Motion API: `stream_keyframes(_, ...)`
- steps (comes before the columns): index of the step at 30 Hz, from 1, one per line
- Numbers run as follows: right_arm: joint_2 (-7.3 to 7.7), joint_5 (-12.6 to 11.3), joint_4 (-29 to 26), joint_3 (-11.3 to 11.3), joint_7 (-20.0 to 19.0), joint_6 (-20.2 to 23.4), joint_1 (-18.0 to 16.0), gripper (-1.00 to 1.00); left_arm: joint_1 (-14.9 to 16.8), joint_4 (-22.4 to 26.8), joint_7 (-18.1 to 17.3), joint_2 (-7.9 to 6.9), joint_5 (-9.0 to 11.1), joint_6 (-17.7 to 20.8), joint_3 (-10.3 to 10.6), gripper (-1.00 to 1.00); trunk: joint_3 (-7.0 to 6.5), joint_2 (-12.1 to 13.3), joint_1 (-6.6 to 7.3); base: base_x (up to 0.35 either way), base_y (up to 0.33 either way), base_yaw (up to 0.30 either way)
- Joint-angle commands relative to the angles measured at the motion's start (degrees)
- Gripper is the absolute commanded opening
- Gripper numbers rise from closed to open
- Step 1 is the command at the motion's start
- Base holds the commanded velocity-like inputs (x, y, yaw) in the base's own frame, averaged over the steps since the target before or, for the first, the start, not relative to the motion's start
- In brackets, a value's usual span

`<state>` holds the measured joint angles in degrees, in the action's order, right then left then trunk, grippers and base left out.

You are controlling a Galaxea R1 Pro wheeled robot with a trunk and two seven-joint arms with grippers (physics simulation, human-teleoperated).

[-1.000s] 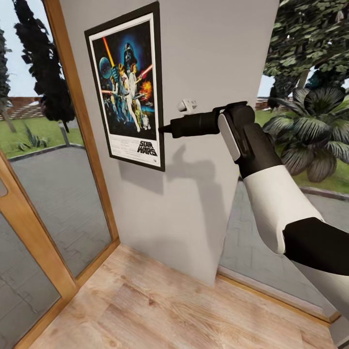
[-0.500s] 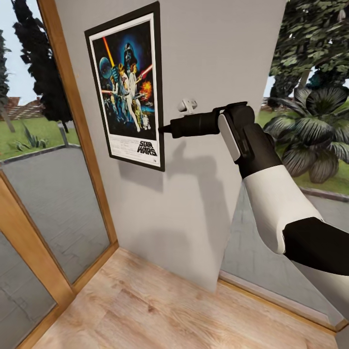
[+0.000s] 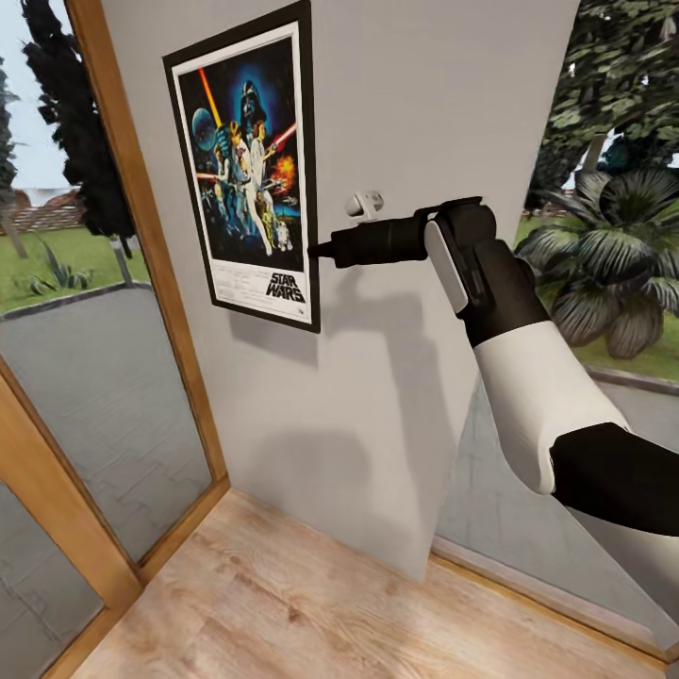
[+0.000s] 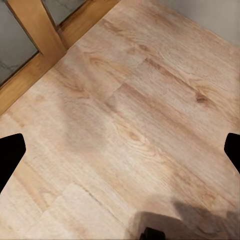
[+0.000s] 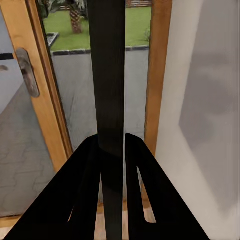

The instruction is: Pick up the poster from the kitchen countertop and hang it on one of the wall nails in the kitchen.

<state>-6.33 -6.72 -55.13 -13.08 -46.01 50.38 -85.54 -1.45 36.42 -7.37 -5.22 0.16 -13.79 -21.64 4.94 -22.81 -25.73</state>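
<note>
Poster: the black-framed, white-bordered Star Wars poster (image 3: 249, 170) is held upright in front of the pale grey wall panel (image 3: 415, 170), clear of it.
Grip: the right gripper (image 3: 315, 252) is clamped on the frame's right edge; in the right wrist view both black fingers (image 5: 85, 195) pinch the dark frame strip (image 5: 107, 90).
Change: over the last second poster and right arm kept the same pose; only the background slid slightly, so the whole robot moved, carrying the poster along.
Nail: no nail head can be made out; the poster is not on one yet.
Left gripper: spread wide, empty (image 4: 120, 155), above the light wood floor (image 4: 125, 125).
Surroundings: wood-framed glass door (image 3: 104, 311) at left.
Judgement: poster still being carried, not yet being placed; release untested.
</note>
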Motion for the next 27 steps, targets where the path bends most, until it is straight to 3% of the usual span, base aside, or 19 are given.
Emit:
stream_keyframes(1, 0.00, -0.66, 0.02, -0.02, 0.22, 0.51, -0.06, -1.00, 0.01, 0.06, -0.46, 0.03, 0.02, -0.03, -0.24, 1.00, 0.11, -0.11, -0.05, 0.198, 0.003, 0.000)
stream_keyframes(27, 0.00, -0.48, -0.07, 0.28, 0.30, 0.51, -0.12, -1.00, -0.01, -0.01, -0.46, 0.03, 0.02, -0.07, -1.29, 1.00, 0.11, -0.11, -0.05, 0.129, 0.000, 0.000)
